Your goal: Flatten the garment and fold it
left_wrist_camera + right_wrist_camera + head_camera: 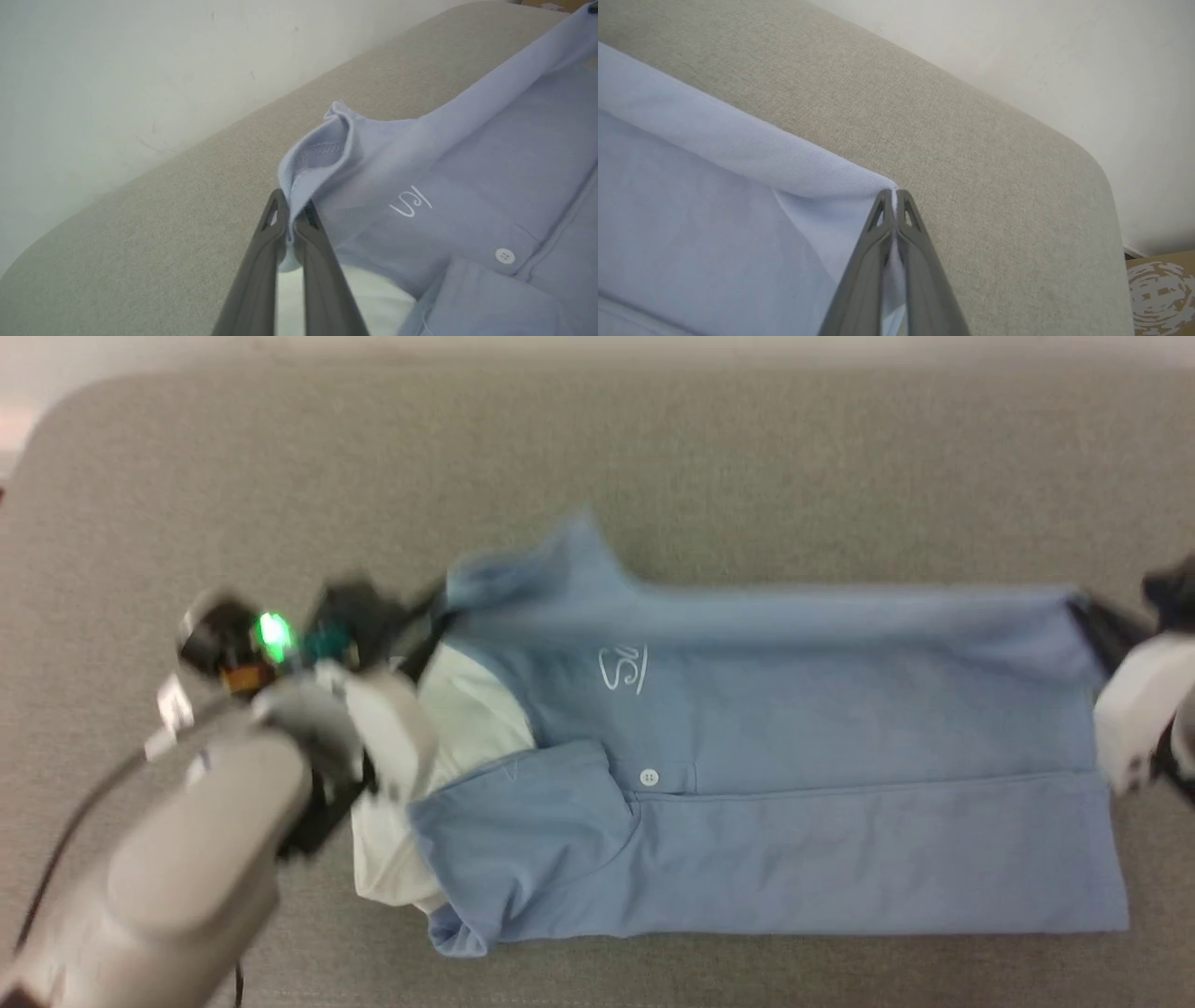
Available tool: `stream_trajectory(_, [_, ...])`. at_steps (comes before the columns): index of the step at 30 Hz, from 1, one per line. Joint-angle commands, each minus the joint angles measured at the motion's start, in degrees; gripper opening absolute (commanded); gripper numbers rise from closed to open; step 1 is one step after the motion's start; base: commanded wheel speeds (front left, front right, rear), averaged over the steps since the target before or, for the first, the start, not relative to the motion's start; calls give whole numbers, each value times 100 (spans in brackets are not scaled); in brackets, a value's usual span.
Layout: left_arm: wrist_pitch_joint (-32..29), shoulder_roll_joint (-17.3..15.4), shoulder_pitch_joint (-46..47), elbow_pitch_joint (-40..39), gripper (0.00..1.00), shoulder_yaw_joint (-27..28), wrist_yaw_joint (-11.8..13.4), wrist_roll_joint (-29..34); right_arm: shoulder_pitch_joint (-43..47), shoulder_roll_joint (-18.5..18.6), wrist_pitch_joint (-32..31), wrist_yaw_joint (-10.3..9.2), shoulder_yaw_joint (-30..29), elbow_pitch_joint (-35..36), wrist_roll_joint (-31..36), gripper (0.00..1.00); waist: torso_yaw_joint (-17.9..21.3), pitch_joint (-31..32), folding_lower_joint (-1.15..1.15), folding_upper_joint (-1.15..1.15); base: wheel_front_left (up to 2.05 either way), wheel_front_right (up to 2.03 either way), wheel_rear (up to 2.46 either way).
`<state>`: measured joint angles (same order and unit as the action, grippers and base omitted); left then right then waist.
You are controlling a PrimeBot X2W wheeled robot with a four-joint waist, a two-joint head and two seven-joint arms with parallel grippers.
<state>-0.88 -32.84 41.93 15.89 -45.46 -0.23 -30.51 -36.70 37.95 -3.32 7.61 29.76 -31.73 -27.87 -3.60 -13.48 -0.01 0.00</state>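
A light blue short-sleeved polo shirt point(794, 756) lies lengthwise across a grey woven-fabric worktop with rounded corners point(280, 457). Its white collar point(467, 709) is toward the robot's left and its hem toward the right. The near long side is folded over onto the front, and the folded edge runs just below the small white placket button point(649, 777). The white cursive chest script point(624, 669) lies uncovered above it. The head view is somewhat blurred. There the left pincer point(437, 607) reaches the far collar-end corner of the shirt, and a green light point(274, 635) glows on its wrist. The right pincer point(1081, 609) meets the far hem corner. Between the two, the shirt's far long edge is drawn into a straight ridge. In the left wrist view the left pincer point(292, 203) is clenched on a bunched fold of blue cloth point(467, 163) by the shoulder. A stitched sleeve hem curls just above its dark grey fingertips point(275, 214), with the script point(411, 205) and button point(504, 255) off to the side. The worktop point(187, 210) and a pale wall point(117, 70) lie behind. In the right wrist view the right pincer point(894, 193) is clamped tight on the pointed corner of the blue fabric point(691, 210), a thin sliver of cloth pinched between its fingers point(878, 219). The worktop point(971, 163) stretches beyond toward a pale wall point(1041, 46). A brown surface with a white printed pattern point(1162, 289) sits at the lower corner.
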Motion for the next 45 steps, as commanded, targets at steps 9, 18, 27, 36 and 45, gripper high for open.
stream_trajectory(9, [-713,-690,-1772,-1319,0,-514,426,-316,1556,170,-425,-12,-112,689,-17,0,-106,491,1,0,0,0,0])
stream_trajectory(18, [-643,-605,-2032,-940,3,-790,331,-285,1983,235,-789,-12,-105,851,100,0,-139,423,1,0,0,0,0])
stream_trajectory(27, [-161,-261,-2096,-213,100,-690,345,-472,2107,168,-934,-12,-115,923,-87,100,-110,624,1,0,0,0,0])
stream_trajectory(36, [1170,-25,-2427,-426,100,327,817,-1202,2241,181,-1139,-12,-852,1605,-385,100,-101,962,1,0,0,0,0])
stream_trajectory(45, [1585,640,-3395,-1527,100,2413,1381,-829,2982,-897,-1714,-12,-2815,1865,-190,100,-122,1041,1,0,0,0,0])
